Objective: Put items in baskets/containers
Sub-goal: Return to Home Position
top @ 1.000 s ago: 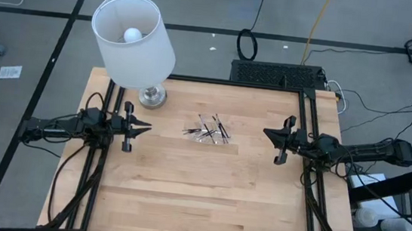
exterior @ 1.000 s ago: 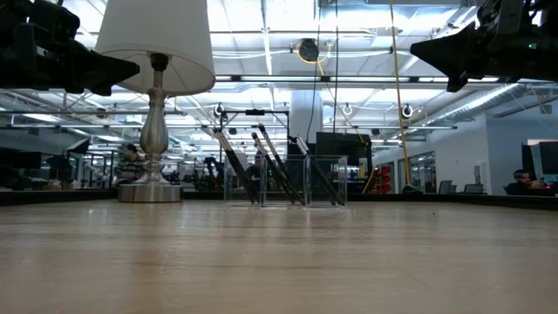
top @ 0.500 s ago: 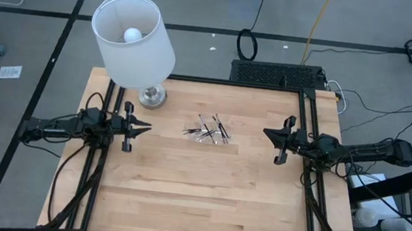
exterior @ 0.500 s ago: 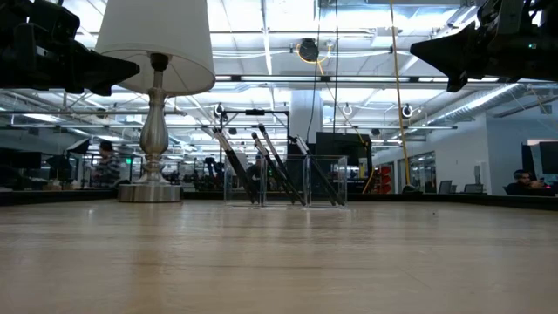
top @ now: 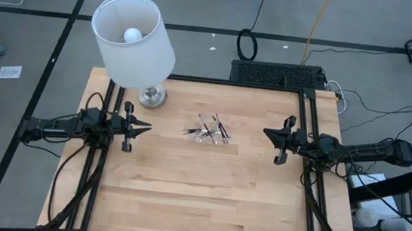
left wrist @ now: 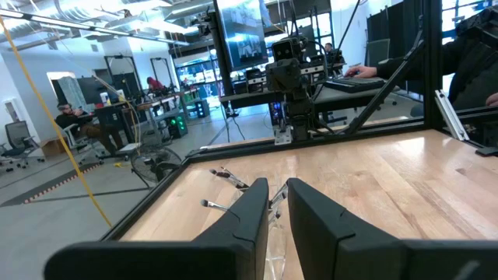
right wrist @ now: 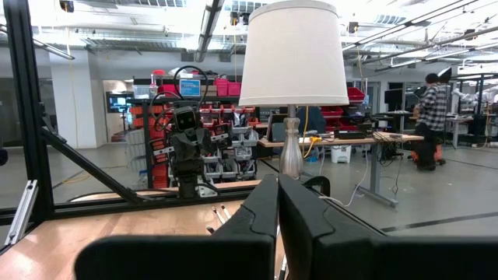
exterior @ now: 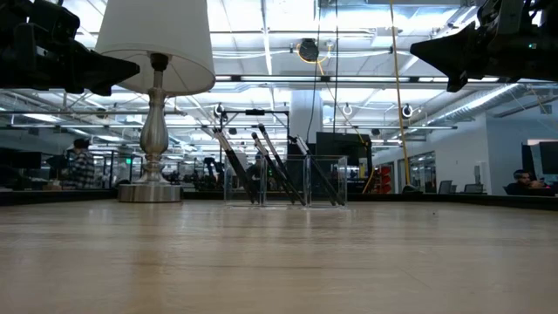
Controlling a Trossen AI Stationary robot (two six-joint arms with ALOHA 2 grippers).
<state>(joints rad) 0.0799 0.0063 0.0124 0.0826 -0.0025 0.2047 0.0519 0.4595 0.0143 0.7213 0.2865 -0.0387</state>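
Both arms are parked at the sides of the table, lifted clear of the wood. L gripper hangs over the left edge, tips pointing right toward the middle. Its fingers sit narrow with just a slim gap, nothing betw. them. R gripper hangs over the right edge pointing left, its fingers pressed almost together, also empty.

The clear tray sits mid-table, a bit toward the far side, between the two grippers and well apart from each. The brushes are all inside it. I can't get an exact count, but in the low view they lean tilted vs. its walls, dark handles crossing.

Lamp stands at the far left corner, apart from the tray. A person stands in the room beyond.
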